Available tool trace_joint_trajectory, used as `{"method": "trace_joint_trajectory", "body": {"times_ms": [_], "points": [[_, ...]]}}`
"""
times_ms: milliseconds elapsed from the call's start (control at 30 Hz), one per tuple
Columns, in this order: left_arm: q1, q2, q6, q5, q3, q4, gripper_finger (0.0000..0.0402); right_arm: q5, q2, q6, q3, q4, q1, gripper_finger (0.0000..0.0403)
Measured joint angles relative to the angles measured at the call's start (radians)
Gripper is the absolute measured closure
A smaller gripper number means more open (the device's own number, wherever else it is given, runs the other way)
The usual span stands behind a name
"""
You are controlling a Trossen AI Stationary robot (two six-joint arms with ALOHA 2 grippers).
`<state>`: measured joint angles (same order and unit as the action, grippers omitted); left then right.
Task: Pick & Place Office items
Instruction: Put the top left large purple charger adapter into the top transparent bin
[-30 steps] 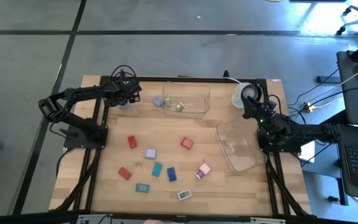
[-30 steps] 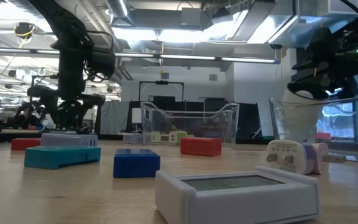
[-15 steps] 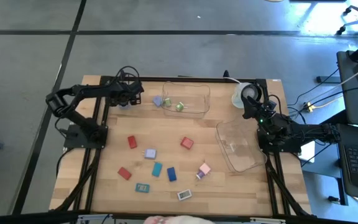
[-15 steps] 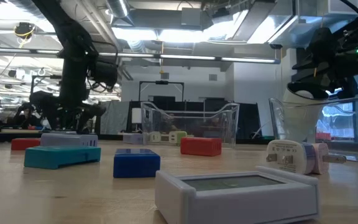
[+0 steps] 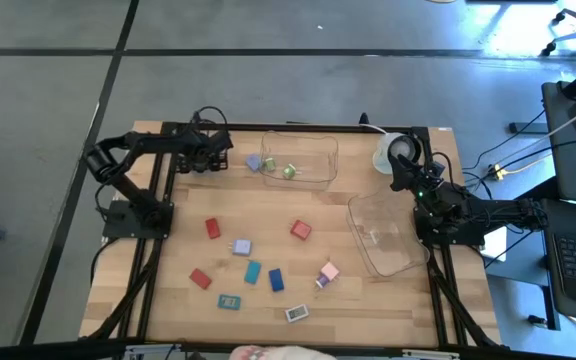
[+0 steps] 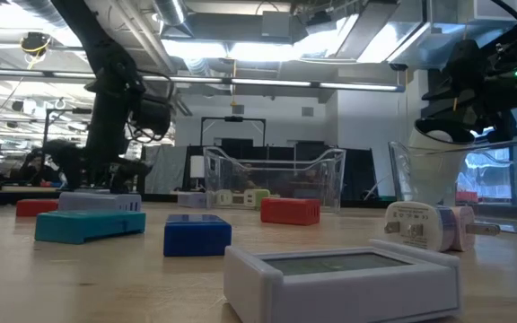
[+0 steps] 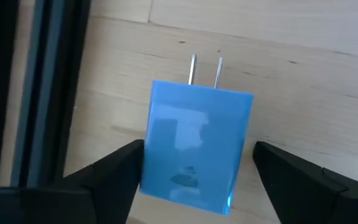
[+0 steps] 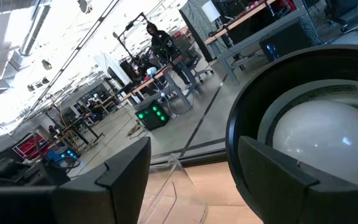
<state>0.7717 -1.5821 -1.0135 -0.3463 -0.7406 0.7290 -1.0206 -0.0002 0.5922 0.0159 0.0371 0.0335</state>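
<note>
My left gripper (image 5: 206,160) hangs over the table's far left corner, pointing down and open. Between its fingers in the left wrist view lies a blue plug adapter (image 7: 194,146), flat on the wood, its two prongs (image 7: 205,70) pointing away. The fingers stand close beside its two side faces; whether they touch it I cannot tell. Other office items lie across the near half of the table: red blocks (image 5: 300,230), a teal piece (image 5: 253,271), a blue block (image 5: 276,279), a pink plug (image 5: 328,272) and a white device (image 5: 296,313). My right gripper (image 5: 401,168) waits open at the far right.
A clear tub (image 5: 298,157) at the far middle holds green pieces, with a lavender piece (image 5: 254,162) just outside its left side. A second clear tub (image 5: 386,232) stands at the right edge. The round white-and-black object (image 5: 394,150) sits just beyond my right gripper. Black frame rails (image 7: 36,93) run beside the blue adapter.
My left arm's elbow has swung in toward the table and its wrist has sunk lower over the far left corner, bringing the gripper down around the blue adapter. Nothing else on the table has moved.
</note>
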Motion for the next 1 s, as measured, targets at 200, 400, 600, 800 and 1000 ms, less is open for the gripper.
{"method": "trace_joint_trajectory", "body": {"times_ms": [200,400,600,800,1000], "points": [[0.045,0.013,0.108,0.064,0.001,-0.005,0.0169,0.000,0.000,0.000,0.000,0.000,0.000,0.0157],[0.050,0.036,0.200,0.061,0.004,-0.024,0.0195,0.000,0.000,0.000,0.000,0.000,0.000,0.0157],[0.034,0.131,0.310,0.028,-0.041,-0.038,0.0195,0.000,0.000,0.000,0.000,0.000,0.000,0.0157],[0.000,0.297,0.463,0.067,-0.083,-0.164,0.0195,0.000,0.000,0.000,0.000,0.000,0.000,0.0157],[-0.048,0.462,0.578,0.334,-0.083,-0.492,0.0195,0.000,0.000,0.000,0.000,0.000,0.000,0.0157]]}}
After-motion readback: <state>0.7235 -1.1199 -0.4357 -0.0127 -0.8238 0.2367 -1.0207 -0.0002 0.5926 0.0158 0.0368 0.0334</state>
